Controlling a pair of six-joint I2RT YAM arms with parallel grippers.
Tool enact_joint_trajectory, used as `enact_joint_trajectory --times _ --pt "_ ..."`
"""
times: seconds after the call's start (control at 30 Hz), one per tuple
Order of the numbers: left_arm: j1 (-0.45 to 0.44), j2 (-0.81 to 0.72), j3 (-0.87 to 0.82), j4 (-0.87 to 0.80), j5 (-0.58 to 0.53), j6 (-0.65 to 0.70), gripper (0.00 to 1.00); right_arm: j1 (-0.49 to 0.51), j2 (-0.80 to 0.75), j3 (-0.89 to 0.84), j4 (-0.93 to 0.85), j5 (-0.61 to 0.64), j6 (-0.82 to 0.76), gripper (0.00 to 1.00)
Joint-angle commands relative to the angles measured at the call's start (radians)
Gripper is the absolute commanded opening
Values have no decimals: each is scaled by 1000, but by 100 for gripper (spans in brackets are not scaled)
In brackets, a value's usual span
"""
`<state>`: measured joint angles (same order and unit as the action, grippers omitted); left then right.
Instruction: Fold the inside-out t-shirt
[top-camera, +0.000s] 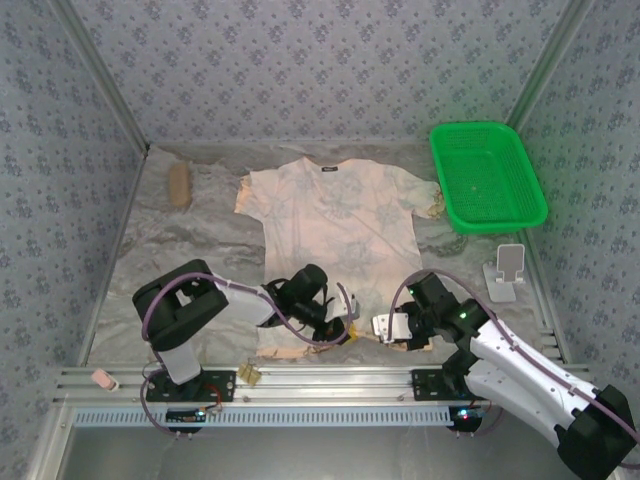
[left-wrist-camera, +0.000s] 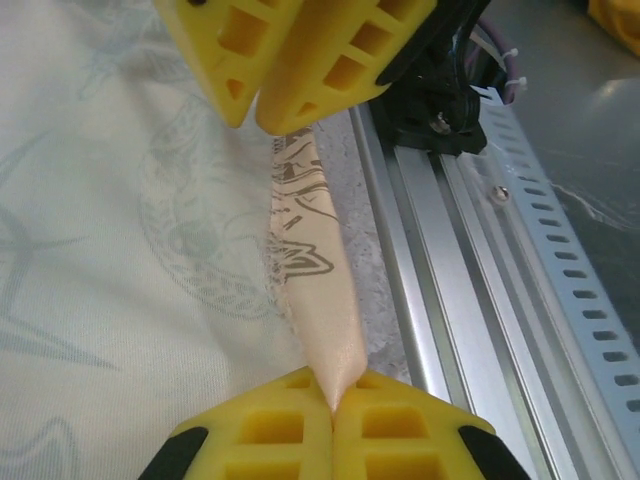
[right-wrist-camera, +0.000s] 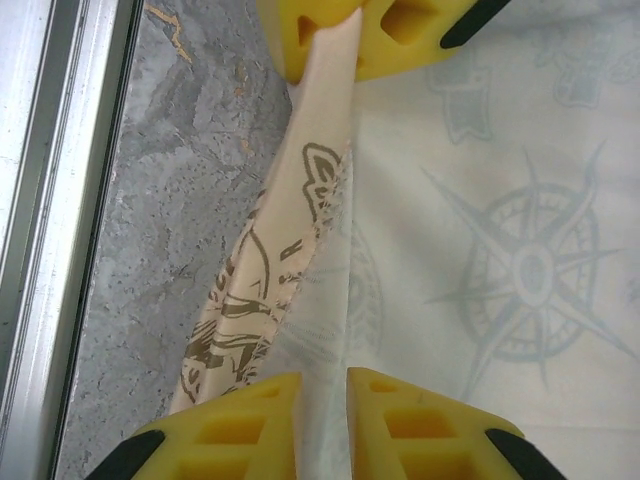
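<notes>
Cream t-shirt (top-camera: 335, 215) (pale grey-blue compass prints)

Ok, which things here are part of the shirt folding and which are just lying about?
In the job:
inside-out t-shirt
left gripper, pinching its near hem, and right gripper, open beside it

Lying about:
green basket
brown oblong object
white stand

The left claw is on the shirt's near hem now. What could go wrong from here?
1. The left claw pinches only a narrow ridge of the t-shirt hem, so the cloth may slip out when pulled.
2. The claws are close together, and the hem's left corner lies unheld. If the hem is lifted, that corner would likely sag and make the fold crooked.
3. Being so close, the claws could bump each other.
</notes>
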<state>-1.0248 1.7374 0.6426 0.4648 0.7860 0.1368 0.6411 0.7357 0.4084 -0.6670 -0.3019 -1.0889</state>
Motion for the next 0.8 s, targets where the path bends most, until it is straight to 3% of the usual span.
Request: enact_joint_trajectory --times 0.0,0.07,0.17,0.33,0.57,0.77 --pt "0 14 26 -2 70 3 0 -4 2 10 -28 -5 -7 19" --pt "5 18 26 16 80 -11 0 1 4 8 -35 -33 10 28" --pt "17 39 22 69 107 -55 0 0 -4 7 -52 -85 24 55" --pt "23 56 23 85 114 -69 0 6 3 9 -94 -99 -1 61" --pt "40 60 -5 165 120 -109 0 57 36 -39 -13 26 -6 56" --pt "42 76 -16 188 124 -116 0 71 45 -40 25 90 -14 19"
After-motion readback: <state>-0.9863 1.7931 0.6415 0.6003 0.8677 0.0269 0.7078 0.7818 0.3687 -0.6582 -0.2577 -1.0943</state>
